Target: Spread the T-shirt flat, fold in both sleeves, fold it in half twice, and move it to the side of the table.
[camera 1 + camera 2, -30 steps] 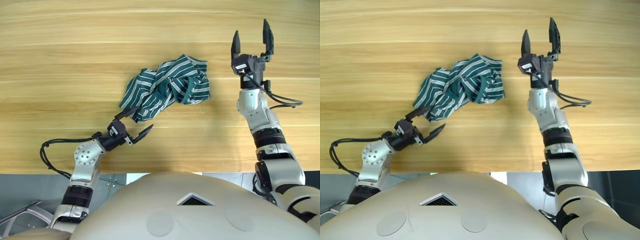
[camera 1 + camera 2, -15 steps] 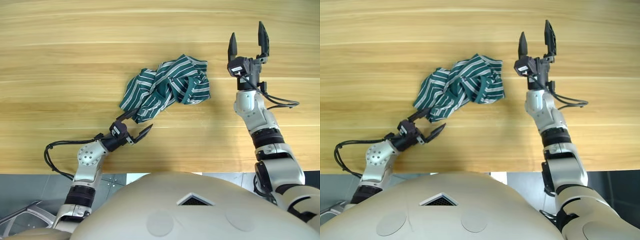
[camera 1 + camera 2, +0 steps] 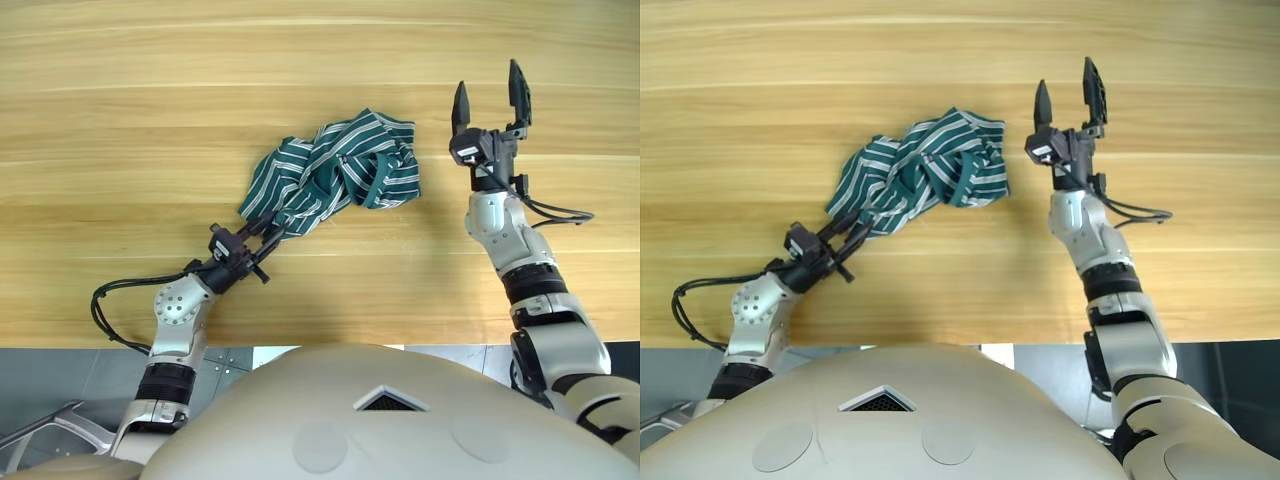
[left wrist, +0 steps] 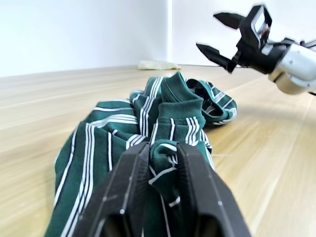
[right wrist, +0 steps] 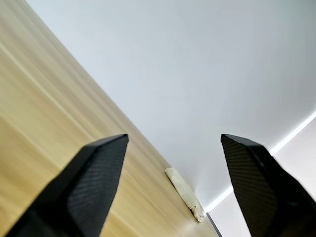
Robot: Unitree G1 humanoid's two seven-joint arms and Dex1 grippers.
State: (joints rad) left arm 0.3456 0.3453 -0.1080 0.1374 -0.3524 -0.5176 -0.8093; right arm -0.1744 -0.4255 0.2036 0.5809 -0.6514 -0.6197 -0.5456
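Left gripper (image 3: 266, 230): clamped tight on the nearest corner of the cloth, low over the wood.
T-shirt (image 3: 340, 172): green with white stripes, crumpled in a heap at mid-table, not yet spread.
Right gripper (image 3: 489, 98): fingers wide apart, holding nothing, just right of the heap and clear of it.
Table (image 3: 140, 110): light wooden planks.
Pale bundle (image 4: 155, 64): lying at the far edge.
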